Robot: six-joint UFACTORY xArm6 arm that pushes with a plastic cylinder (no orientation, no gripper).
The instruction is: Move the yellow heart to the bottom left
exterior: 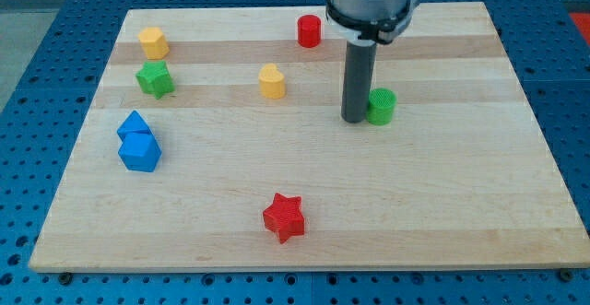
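Note:
The yellow heart (pixel 271 81) lies on the wooden board (pixel 415 204), a little above the middle. My tip (pixel 355 119) stands to the heart's right and slightly lower, well apart from it. The tip is right beside the green cylinder (pixel 381 106), on that block's left side, touching or almost touching it.
A yellow hexagon-like block (pixel 153 42) and a green star (pixel 155 78) sit at the upper left. Two blue blocks (pixel 138 143) lie together at the left. A red cylinder (pixel 309 30) is near the top edge. A red star (pixel 284 217) lies near the bottom middle.

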